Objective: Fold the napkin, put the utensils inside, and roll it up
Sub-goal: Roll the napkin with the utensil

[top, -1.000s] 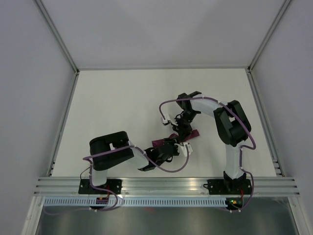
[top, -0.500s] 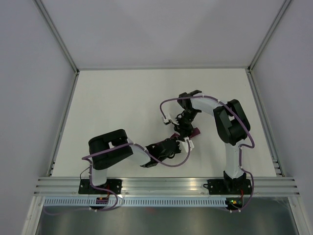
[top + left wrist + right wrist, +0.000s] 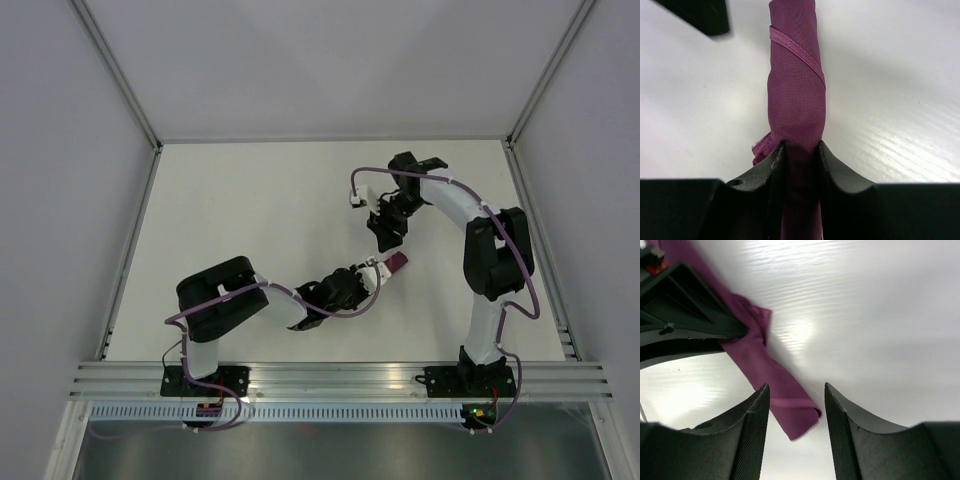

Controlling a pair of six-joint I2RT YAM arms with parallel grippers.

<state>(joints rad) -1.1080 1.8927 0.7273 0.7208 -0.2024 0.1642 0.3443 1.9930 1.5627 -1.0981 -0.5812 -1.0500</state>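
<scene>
The fingers of my left gripper were clenched on the rolled napkin. It stretched straight out ahead of them as a tight tube, its hemmed edge wrapping across it, and lay on the white table. My right gripper was spread open and grasped nothing. The roll's free end showed between its fingers, apart from both.

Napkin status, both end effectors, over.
Left end effector shut on rolled napkin. Right end effector open, apart from it, over its free end. Roll lies on table, nothing in the way.
</scene>
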